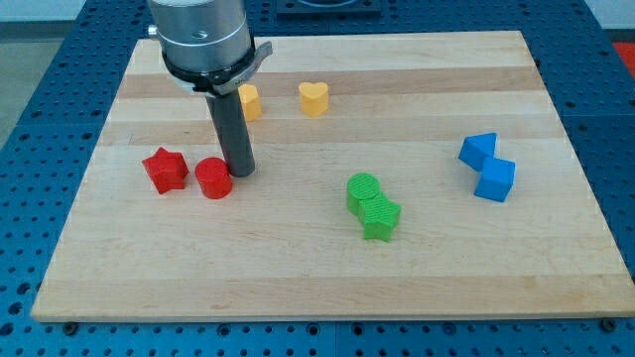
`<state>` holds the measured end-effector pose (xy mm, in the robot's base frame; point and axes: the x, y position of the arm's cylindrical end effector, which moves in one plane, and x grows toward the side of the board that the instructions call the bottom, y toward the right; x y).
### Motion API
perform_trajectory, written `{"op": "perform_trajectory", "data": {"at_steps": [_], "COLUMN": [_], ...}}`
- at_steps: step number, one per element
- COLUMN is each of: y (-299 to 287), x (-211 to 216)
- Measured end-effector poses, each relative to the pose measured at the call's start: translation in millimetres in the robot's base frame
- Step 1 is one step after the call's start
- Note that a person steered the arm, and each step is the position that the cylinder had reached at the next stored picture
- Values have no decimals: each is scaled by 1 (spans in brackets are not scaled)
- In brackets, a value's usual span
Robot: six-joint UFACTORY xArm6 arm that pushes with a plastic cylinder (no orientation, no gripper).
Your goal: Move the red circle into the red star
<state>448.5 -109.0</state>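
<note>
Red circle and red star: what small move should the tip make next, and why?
Probably a short push toward the view's left. My tip sits at the right edge of the red circle, and the red star lies just left of it, with a small gap between them.

- my tip (240, 171) is down on the wooden board (327, 278), left of the middle, touching or just about touching the right side of the red circle (213, 178)
- red star (165, 170) is just left of the circle, small gap between them, nearer the board's left edge
- two yellow blocks up toward the far edge: one (249, 101) half hidden behind the rod so can't tell the shape, then a yellow heart (314, 99) to its right
- green circle (365, 191) and green star (381, 217) touching each other, around the middle toward the near edge
- two blue blocks touching by the right edge, upper one (477, 151) wedge-ish, lower one (495, 179) a cube
</note>
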Motion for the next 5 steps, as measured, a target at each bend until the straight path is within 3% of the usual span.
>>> {"op": "perform_trajectory", "data": {"at_steps": [1,3,5], "y": [0,10,-5], "x": [2,56,33]}}
